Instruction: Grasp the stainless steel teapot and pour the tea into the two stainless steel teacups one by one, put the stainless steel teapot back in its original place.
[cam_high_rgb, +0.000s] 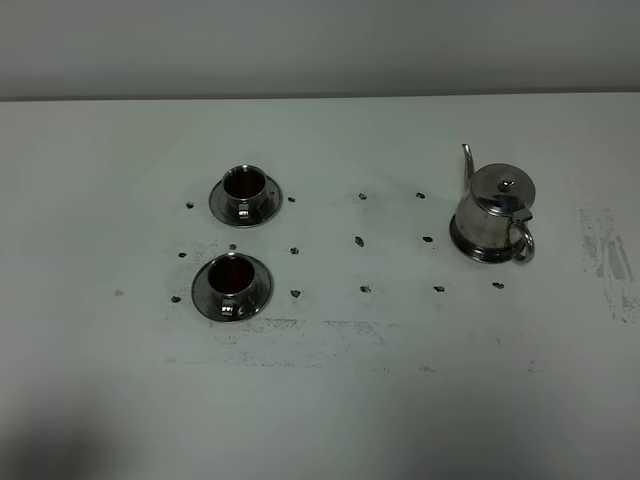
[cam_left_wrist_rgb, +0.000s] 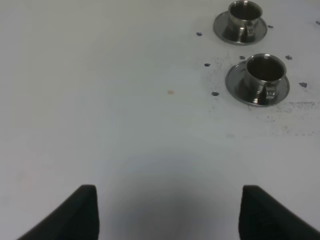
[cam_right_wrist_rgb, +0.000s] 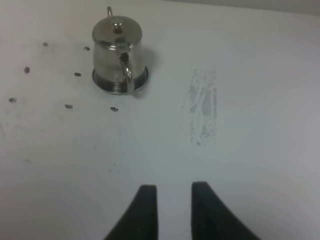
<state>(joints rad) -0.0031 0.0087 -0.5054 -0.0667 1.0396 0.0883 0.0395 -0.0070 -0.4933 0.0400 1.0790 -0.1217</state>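
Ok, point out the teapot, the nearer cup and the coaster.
teapot (cam_high_rgb: 490, 215): high view, on its body.
nearer cup (cam_high_rgb: 231, 276): high view, on its rim.
coaster (cam_right_wrist_rgb: 142, 78): right wrist view, on its edge.

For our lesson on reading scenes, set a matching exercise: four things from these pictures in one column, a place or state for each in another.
1. teapot
2. far teacup
3. left gripper
4. right gripper

A. fingers wide apart
B. on its coaster, right side of the table
C. fingers narrowly apart
D. holds dark tea, on a saucer

Pairs: 1-B, 2-D, 3-A, 4-C
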